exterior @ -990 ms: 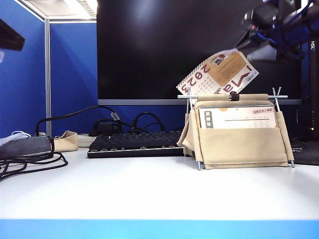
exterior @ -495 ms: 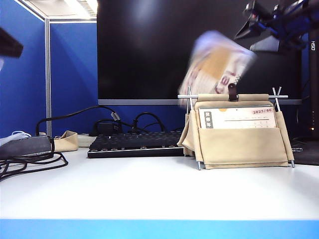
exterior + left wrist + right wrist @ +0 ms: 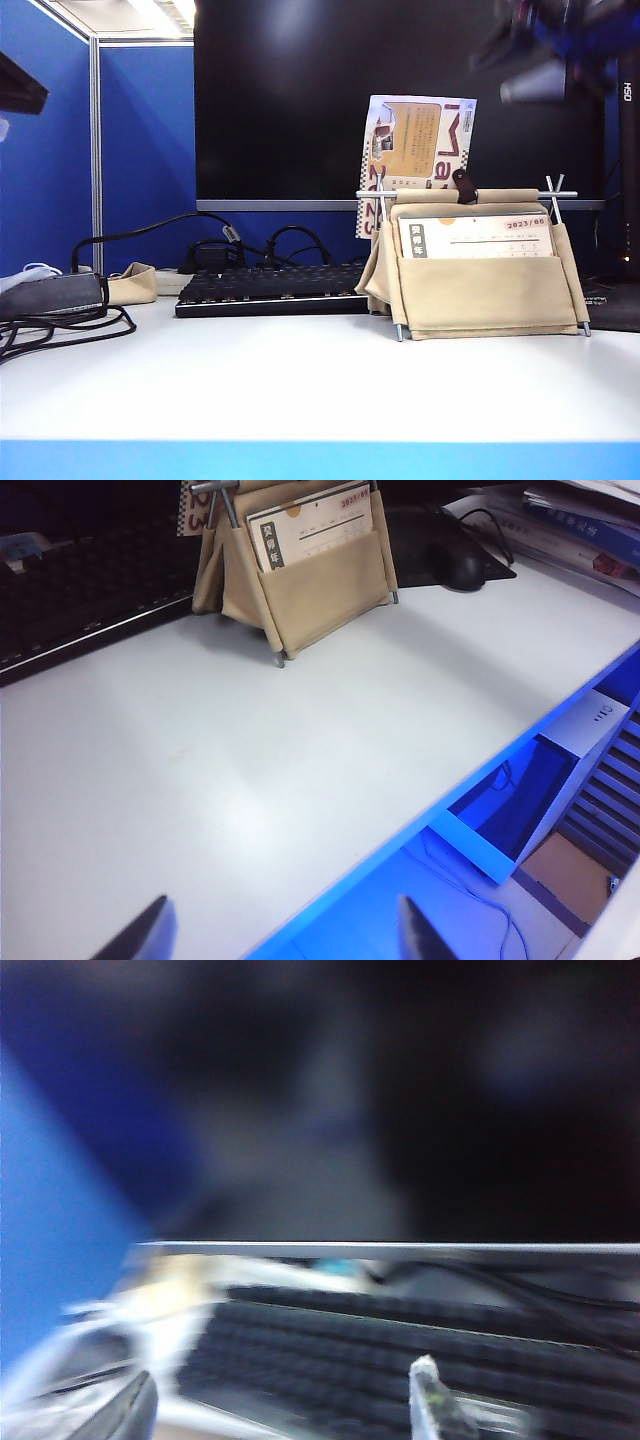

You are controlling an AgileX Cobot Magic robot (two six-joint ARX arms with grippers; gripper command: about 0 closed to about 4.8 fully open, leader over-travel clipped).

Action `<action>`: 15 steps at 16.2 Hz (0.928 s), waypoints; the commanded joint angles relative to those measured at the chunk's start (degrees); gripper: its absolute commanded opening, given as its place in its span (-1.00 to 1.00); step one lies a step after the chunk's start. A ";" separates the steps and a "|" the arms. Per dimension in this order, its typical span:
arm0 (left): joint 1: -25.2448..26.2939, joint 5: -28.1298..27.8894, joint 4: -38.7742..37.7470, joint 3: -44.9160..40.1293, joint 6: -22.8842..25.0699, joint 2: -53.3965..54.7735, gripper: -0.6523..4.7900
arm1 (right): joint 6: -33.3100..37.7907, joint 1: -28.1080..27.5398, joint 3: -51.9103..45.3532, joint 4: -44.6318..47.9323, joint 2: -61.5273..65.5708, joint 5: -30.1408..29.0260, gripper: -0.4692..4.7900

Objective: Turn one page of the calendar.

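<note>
Standing nearly upright behind the top rod of the calendar [image 3: 480,265], the page [image 3: 415,150] is seen with its tan back turned forward, held by nothing. The right gripper [image 3: 285,1410] is blurred high at the upper right of the exterior view, well apart from the page, its fingers spread with nothing between them. The left gripper [image 3: 280,935] is held over the table's [image 3: 300,780] front edge, jaws wide and empty. A keyboard [image 3: 270,290] lies left of the calendar.

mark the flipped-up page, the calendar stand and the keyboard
page [image 3: 418,140], exterior view, tan back of the upright sheet
calendar stand [image 3: 480,295], exterior view, front canvas pocket
keyboard [image 3: 270,288], exterior view, middle key rows
</note>
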 commanded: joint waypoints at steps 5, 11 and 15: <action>0.04 -1.38 1.64 0.15 2.16 0.13 0.31 | -2.69 8.68 0.46 -19.54 -13.27 -8.11 0.34; 0.04 -0.92 3.21 0.15 3.06 0.13 0.31 | -7.58 15.93 0.48 -21.81 -5.27 4.46 -0.02; 0.04 -0.94 3.74 0.15 3.04 0.13 0.31 | -6.67 17.44 0.52 -11.37 1.18 6.69 -0.02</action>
